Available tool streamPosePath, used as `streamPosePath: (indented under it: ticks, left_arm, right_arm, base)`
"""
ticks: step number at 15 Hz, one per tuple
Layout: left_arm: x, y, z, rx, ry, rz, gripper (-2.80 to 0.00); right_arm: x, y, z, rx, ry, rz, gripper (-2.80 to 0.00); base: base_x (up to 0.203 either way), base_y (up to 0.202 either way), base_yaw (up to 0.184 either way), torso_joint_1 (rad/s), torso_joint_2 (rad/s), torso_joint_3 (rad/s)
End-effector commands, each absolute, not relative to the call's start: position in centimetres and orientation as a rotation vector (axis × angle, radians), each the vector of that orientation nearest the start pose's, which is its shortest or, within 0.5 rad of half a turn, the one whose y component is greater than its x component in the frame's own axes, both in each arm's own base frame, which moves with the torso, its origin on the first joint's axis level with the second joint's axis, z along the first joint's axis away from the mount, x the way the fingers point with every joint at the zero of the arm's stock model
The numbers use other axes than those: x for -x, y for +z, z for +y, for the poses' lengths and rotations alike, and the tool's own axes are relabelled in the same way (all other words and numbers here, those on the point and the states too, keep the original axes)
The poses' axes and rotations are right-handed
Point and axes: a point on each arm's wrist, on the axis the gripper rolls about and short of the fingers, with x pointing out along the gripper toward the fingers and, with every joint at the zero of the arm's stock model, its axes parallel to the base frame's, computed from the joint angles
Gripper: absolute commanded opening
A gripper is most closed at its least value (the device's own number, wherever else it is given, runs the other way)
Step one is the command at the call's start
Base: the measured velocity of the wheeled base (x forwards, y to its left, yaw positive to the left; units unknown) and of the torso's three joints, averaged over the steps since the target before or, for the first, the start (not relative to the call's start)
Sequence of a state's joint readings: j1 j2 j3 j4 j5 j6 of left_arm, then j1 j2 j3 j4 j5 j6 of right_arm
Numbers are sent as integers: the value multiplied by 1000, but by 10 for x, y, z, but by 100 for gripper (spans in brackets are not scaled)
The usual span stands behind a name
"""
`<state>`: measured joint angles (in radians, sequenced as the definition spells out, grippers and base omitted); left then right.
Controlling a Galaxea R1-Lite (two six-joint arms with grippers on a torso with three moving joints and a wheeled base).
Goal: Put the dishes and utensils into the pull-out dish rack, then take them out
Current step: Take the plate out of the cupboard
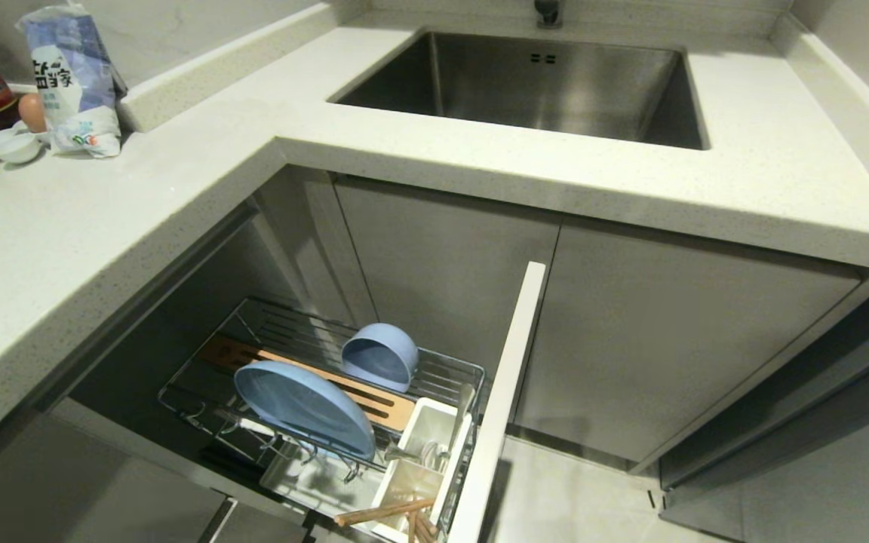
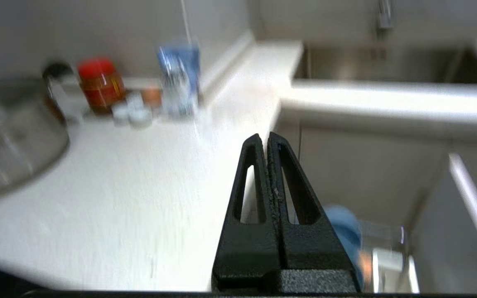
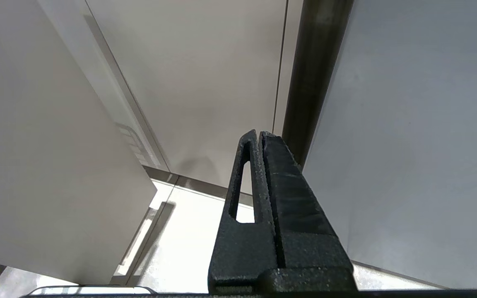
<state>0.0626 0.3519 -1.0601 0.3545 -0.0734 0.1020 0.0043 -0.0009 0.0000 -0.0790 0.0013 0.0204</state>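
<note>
Left tool (image 2: 267,138) above countertop (image 2: 139,186), jaws together.

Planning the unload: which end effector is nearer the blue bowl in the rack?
Left. The left end effector is shut above the counter edge, with the blue bowl just below and beyond it. The right end effector is shut, facing cabinet panels, no bowl in its view.

Pull-out dish rack (image 1: 449,377) is open below the counter (image 1: 102,226); you reach it from above. Counter edge overhangs its far-left end. Plate (image 1: 302,407) stands on edge across the middle, bowl (image 1: 380,354) behind it. White cabinet front (image 1: 502,407) walls the right side.
</note>
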Motion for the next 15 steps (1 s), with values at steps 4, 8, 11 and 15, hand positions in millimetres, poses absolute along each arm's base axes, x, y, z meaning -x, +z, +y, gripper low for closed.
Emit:
streamPosePath:
  ticks: [4, 8, 11, 15]
  left_arm:
    - [-24, 388, -1, 337, -64, -176, -280]
    - [-54, 382, -15, 485, -283, 59, -280]
    - [-74, 363, -36, 523, -300, 291, -280]
    - [-82, 336, -52, 591, -220, 593, -280]
  right_arm:
    - [21, 76, 0, -22, 7, -55, -280]
    - [21, 76, 0, -21, 7, -55, -280]
    - [21, 76, 0, -21, 7, -55, -280]
    - [21, 76, 0, -20, 7, -55, -280]
  base:
    - [0, 0, 0, 0, 0, 0]
    - [0, 0, 0, 0, 0, 0]
    - [0, 0, 0, 0, 0, 0]
    - [0, 0, 0, 0, 0, 0]
